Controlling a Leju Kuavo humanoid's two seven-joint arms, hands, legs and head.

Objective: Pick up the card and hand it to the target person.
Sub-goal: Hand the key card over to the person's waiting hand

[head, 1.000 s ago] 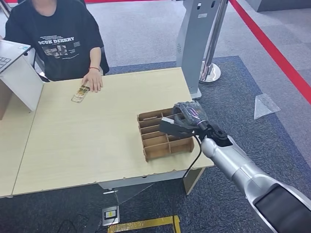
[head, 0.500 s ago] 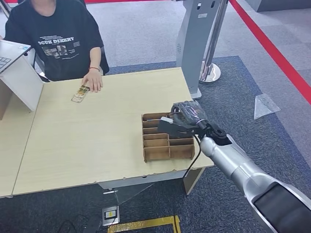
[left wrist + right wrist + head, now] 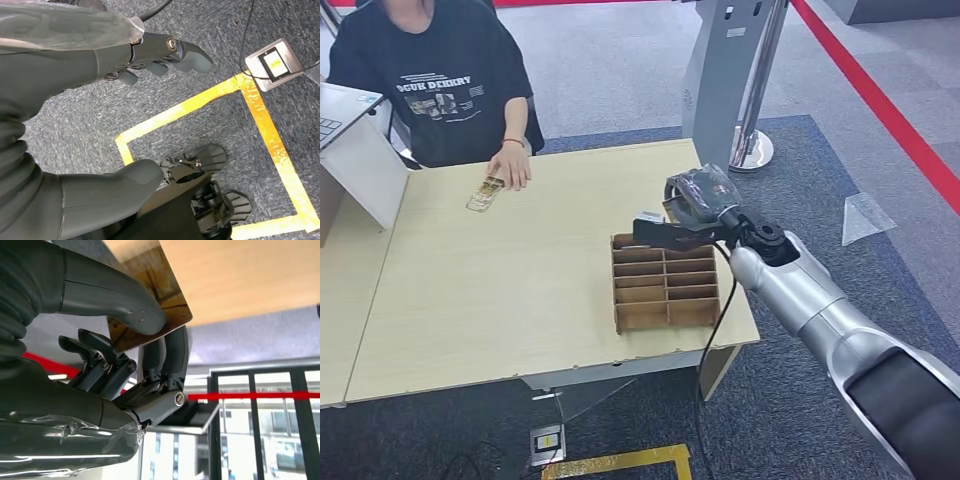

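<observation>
Head view, item one: right hand (image 3: 682, 215), now raised clear above the far edge of the tray (image 3: 666, 283), where a second ago it sat low over the tray's compartments; the tray itself has also turned square to the table (image 3: 509, 290) edge over that second. Item two: card (image 3: 151, 300), brown and patterned, pinched flat between the thumb and the dark fingers (image 3: 170, 360) of that hand (the right wrist view shows this plainly, the card's corner jutting past the thumb tip). Judgement: the pick is done and the card is out of the tray, so what remains is the carry across the table. Item three: left hand (image 3: 113, 125), hanging over carpet and yellow floor tape, fingers spread and holding nothing. Item four, farther off: a person (image 3: 441, 80) in a black shirt seated at the table's far left corner, one hand resting on the top beside another small card (image 3: 485, 193). Judgement: this is likely the target, well apart from the right hand, so a long reach leftward and forward is called for.
</observation>
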